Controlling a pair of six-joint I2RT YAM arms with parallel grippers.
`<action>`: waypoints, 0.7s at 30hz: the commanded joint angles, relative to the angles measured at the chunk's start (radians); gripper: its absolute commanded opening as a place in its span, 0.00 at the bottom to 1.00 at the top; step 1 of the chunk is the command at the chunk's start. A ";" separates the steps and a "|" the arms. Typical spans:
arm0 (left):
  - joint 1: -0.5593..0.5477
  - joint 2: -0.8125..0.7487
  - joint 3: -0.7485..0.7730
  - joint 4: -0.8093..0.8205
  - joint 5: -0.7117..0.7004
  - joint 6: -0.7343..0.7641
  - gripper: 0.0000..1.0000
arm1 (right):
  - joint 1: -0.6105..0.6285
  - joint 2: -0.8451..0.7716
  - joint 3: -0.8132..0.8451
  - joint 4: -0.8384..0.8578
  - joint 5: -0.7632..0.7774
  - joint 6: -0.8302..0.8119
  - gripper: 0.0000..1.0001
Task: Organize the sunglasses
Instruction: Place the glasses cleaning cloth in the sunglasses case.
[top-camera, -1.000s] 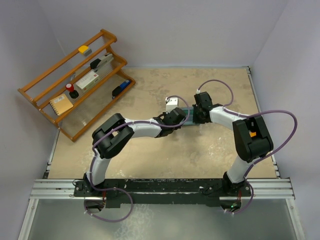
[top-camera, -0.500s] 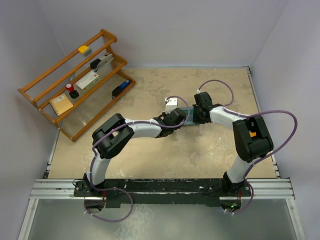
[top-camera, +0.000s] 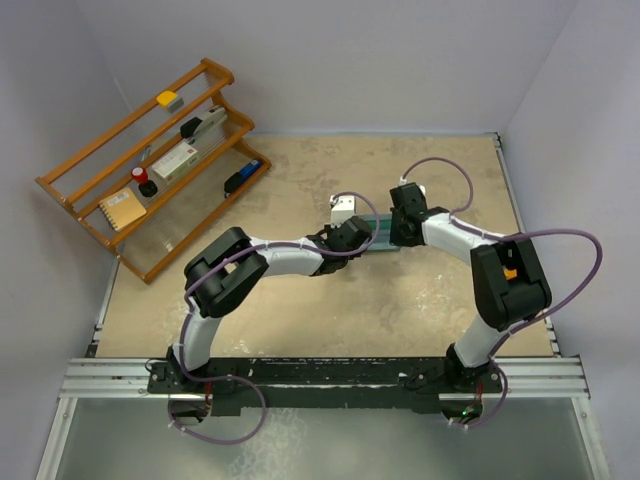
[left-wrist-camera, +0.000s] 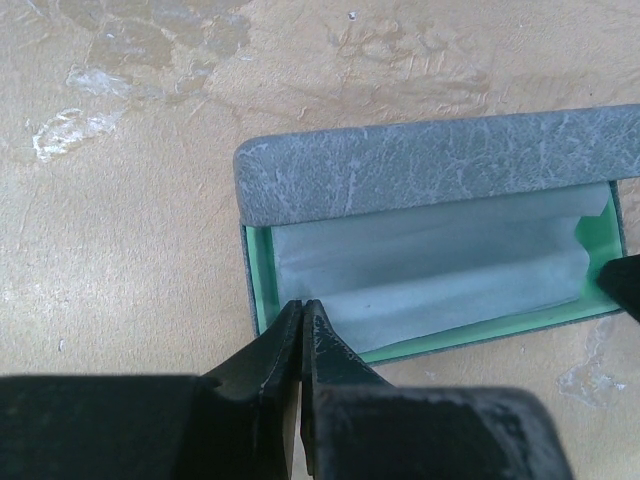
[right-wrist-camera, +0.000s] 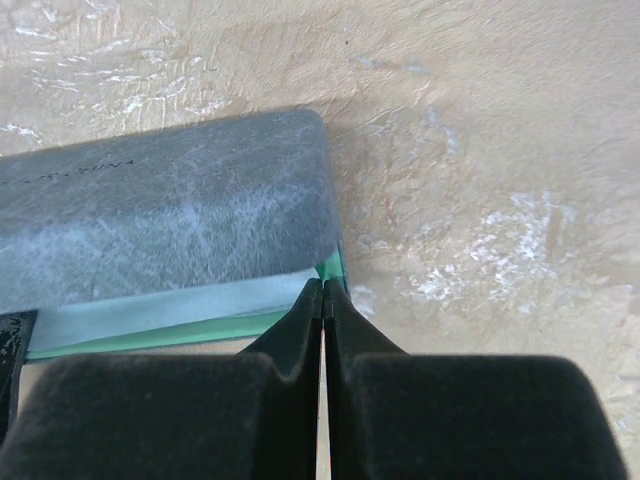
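A grey sunglasses case (left-wrist-camera: 430, 165) lies on the tan table, its lid part open over a green lining and a pale cloth (left-wrist-camera: 440, 270). No sunglasses show; the cloth covers the inside. My left gripper (left-wrist-camera: 302, 306) is shut, its tips on the case's near left corner at the green rim. My right gripper (right-wrist-camera: 322, 286) is shut, its tips at the right end of the case (right-wrist-camera: 160, 205) on the green rim. From above, the case (top-camera: 381, 236) sits between the left gripper (top-camera: 360, 236) and the right gripper (top-camera: 401, 231).
A wooden rack (top-camera: 150, 165) stands at the back left, holding a yellow item, a stapler, a white box, a red and black item, a notebook and a blue item. Walls enclose the table.
The right wrist has shifted slightly back and right at the case's end. The left arm has stayed where it was.
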 joint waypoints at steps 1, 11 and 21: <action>0.001 -0.030 -0.017 -0.050 -0.010 0.003 0.01 | -0.005 -0.088 0.000 -0.016 0.069 0.000 0.00; -0.005 -0.106 0.012 -0.073 0.000 0.048 0.10 | -0.004 -0.168 -0.018 0.014 0.031 -0.010 0.00; 0.004 -0.275 0.013 -0.083 0.015 0.200 0.23 | -0.004 -0.275 -0.136 0.065 -0.001 -0.006 0.00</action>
